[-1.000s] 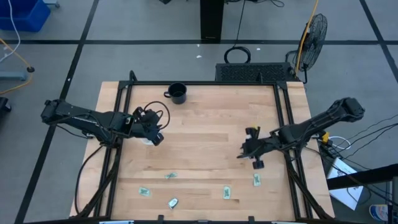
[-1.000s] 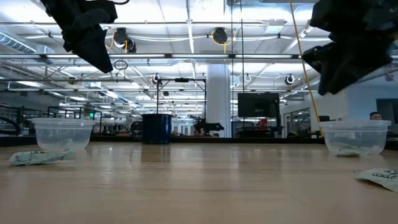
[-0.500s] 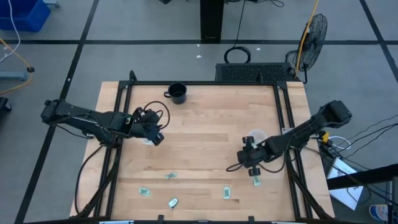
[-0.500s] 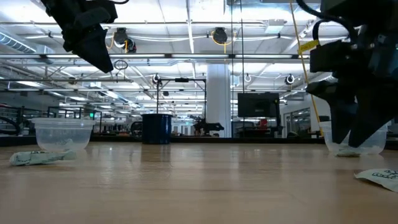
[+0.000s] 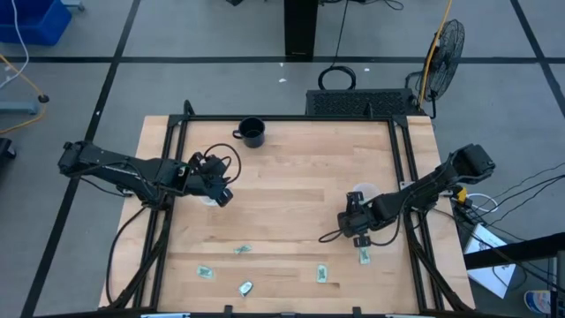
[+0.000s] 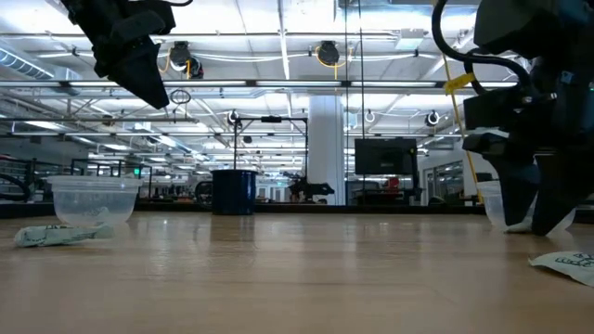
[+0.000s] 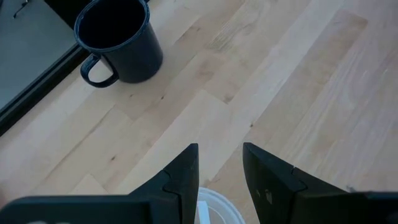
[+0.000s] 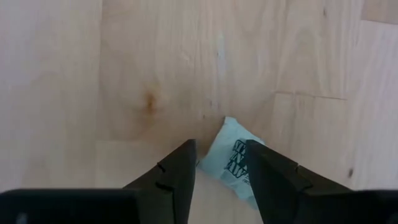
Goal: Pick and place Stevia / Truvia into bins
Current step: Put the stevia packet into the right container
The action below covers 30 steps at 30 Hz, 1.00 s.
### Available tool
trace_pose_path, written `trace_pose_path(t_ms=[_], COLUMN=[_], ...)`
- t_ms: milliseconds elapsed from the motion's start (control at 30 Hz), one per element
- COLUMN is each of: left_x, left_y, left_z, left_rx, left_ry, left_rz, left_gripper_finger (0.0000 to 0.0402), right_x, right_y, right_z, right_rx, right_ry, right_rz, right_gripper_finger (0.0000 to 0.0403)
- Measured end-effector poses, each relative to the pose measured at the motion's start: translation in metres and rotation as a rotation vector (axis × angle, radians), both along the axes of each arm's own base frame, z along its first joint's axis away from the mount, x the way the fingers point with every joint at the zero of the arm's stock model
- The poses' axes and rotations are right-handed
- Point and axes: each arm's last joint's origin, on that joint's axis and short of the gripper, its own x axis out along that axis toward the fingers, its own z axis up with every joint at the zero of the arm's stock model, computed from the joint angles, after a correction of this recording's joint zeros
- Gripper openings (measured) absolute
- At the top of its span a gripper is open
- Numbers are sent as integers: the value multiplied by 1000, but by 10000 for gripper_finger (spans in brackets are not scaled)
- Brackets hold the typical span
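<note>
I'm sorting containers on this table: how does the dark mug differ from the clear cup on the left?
The mug is dark, opaque, taller and narrower; the left cup is translucent, wider and shallow. The mug has a handle, seen from the left wrist; the cup shows none. Both stand upright on the wooden table.

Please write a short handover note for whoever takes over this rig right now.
Right end effector: open, low over a white green-printed paper sweetener packet near the table's front right; nothing gripped yet.
Left end effector: open, empty, waiting above the left translucent-white round bin.
Right translucent-white bin sits just behind the right arm.
Done: each bin seems to hold at least one packet.
Left: six packets on the wooden table, along the front edge.
</note>
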Motion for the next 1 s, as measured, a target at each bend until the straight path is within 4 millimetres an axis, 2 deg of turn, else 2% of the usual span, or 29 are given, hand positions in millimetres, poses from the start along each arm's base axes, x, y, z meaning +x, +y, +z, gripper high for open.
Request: trace_pose_path(t_ms=[133,367,467,567,700,767,833,1000], left_x=[0,0,0,0,0,0,0,0], left_y=[0,0,0,0,0,0,0,0], left_z=[0,0,0,0,0,0,0,0], left_rx=[0,2,2,2,2,0,-3,-9], left_ry=[0,1,1,1,1,-1,-4,-17], left_rz=[0,-1,-1,-2,-1,2,7,30], left_gripper_finger=[131,131,131,131,131,131,131,131], right_x=[0,8,17,28,30,22,6,-39], right_y=[0,3,7,12,11,6,0,-21], right_z=[0,1,5,23,58,73,82,76], right_rx=[7,39,77,86,-132,-246,-295,-262], right_ry=[-2,-84,-187,-289,-389,-419,-406,-301], right_rz=[1,1,-1,32,51,-23,-133,-578], right_gripper_finger=[104,14,10,14,6,5,7,7])
